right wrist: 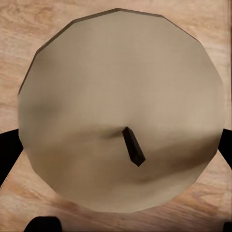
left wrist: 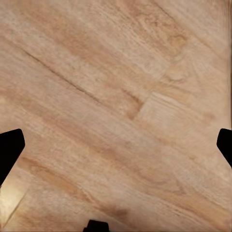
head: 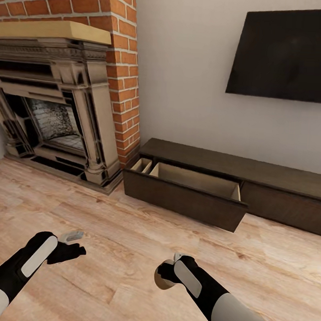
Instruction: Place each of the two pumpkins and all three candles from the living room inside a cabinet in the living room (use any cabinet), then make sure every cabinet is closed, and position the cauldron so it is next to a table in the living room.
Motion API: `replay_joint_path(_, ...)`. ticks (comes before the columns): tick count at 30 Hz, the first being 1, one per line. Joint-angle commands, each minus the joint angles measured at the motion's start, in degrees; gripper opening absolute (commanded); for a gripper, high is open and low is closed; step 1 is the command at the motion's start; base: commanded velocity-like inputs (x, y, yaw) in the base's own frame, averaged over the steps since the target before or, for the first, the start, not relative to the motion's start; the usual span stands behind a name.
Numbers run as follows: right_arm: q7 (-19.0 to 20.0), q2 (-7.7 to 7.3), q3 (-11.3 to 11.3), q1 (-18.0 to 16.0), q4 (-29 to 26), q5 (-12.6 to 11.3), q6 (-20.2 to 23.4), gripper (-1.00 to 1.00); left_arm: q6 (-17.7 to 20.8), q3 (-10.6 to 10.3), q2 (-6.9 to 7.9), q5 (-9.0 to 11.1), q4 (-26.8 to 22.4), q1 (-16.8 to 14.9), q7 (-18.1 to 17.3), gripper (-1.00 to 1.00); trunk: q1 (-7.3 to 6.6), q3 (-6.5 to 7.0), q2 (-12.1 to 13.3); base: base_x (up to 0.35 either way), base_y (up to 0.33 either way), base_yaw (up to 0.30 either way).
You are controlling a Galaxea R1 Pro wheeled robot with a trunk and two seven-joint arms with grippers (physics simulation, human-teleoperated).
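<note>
the right hand (head: 165,275) is closed around a candle (right wrist: 121,111), its two fingers pressed to the sides of the tan cylinder; the right wrist view looks straight onto the flat top with its short dark wick. in the head view the candle shows as a pale disc at the end of the right arm, low over the wooden floor (head: 127,234). the left hand (head: 72,250) is spread and holds nothing, with only floorboards between its fingertips (left wrist: 10,145).

ahead, the cabinet (head: 254,185) runs along the wall under a dark screen (head: 285,54). its left drawer (head: 186,197) is pulled out and the tan inside looks empty from here, though the near wall hides part of the bottom. so i judge this candle is on its way in, and the other candles, the pumpkins, the closing and the cauldron are left.

the floor between robot and drawer is open. the drawer's front edge juts into the room, and the fireplace (head: 54,111) stands just beside its left end.
</note>
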Motion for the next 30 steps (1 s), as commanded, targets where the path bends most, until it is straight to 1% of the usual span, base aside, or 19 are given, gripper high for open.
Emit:
replay_joint_path(1, -0.5, -0.02, 0.3, -0.1, -0.1, -0.5, 0.0, -1.00, 0.0, -0.2, 0.08, 0.6, -0.1, 0.0, 0.5, 1.00, 0.00, -0.05, 0.0, 0.078, 0.148, -0.280)
replay_joint_path(20, -0.5, -0.02, 0.3, -0.1, -0.1, -0.5, 0.0, -1.00, 0.0, -0.2, 0.08, 0.6, -0.1, 0.0, 0.5, 1.00, 0.00, -0.05, 0.0, 0.093, 0.168, -0.280)
replay_joint_path(30, -0.5, -0.02, 0.3, -0.1, -0.1, -0.5, 0.0, -1.00, 0.0, -0.2, 0.08, 0.6, -0.1, 0.0, 0.5, 1.00, 0.00, -0.05, 0.0, 0.123, 0.077, -0.280)
